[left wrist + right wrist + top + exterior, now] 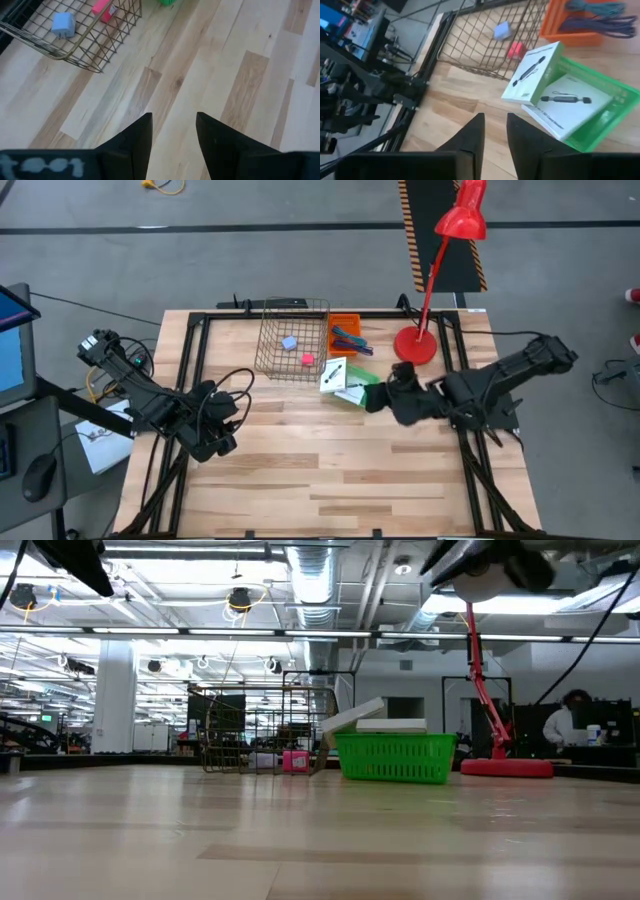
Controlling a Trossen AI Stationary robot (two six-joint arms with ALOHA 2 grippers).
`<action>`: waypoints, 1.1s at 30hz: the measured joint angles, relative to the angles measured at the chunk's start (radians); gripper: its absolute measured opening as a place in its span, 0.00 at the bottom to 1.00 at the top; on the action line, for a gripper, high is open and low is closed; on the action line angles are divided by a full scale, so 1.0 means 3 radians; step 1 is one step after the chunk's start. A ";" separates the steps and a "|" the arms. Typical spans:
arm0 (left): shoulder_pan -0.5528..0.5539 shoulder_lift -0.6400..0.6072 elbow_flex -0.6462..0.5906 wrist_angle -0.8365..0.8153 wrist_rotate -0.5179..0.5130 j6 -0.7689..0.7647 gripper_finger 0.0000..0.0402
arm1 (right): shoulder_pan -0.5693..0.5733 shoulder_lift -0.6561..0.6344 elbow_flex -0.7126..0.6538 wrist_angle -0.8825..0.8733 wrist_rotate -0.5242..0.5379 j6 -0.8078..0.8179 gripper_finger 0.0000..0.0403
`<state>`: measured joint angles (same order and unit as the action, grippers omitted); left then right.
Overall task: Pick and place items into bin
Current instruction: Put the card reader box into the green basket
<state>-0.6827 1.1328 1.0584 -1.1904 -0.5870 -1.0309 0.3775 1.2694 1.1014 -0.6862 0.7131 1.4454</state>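
A wire bin (pixel 293 335) stands at the table's far middle with a lilac cube (pixel 501 30) and a pink cube (pixel 516 49) lying on its floor. Right of it, an orange tray (pixel 345 322) holds teal and blue-purple cords (pixel 600 20). A green basket (pixel 600 125) holds two white packets: one (pixel 565 107) lies flat, the other (pixel 532 70) leans on the basket's rim. My right gripper (pixel 495 130) hovers just near of the green basket, narrowly open, with nothing between its fingers. My left gripper (pixel 172 135) hangs open and bare over the left of the table.
A red desk lamp (pixel 420 340) stands on the table right of the orange tray, its arm leaning over the far edge. A black frame (pixel 195 330) runs along the table's sides. Bare wood (pixel 330 470) lies between the grippers and toward the near edge.
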 joint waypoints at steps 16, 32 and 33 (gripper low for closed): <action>0.0000 0.0000 0.0000 0.0001 0.0007 -0.0118 0.36 | -0.1280 0.0016 -0.0099 0.0336 -0.1458 -0.0981 0.65; 0.0000 0.0000 0.0000 0.0014 0.0027 -0.0242 0.36 | -0.1739 0.0738 -0.0142 0.1072 -0.2197 -0.1243 0.65; 0.0000 0.0000 0.0000 0.0013 0.0040 -0.0243 0.36 | -0.1750 0.0739 -0.0142 0.1062 -0.2206 -0.1244 0.65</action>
<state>-0.6827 1.1328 1.0584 -1.1865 -0.5750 -1.1038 -0.1476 1.4910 1.0588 -0.3675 0.0512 1.0721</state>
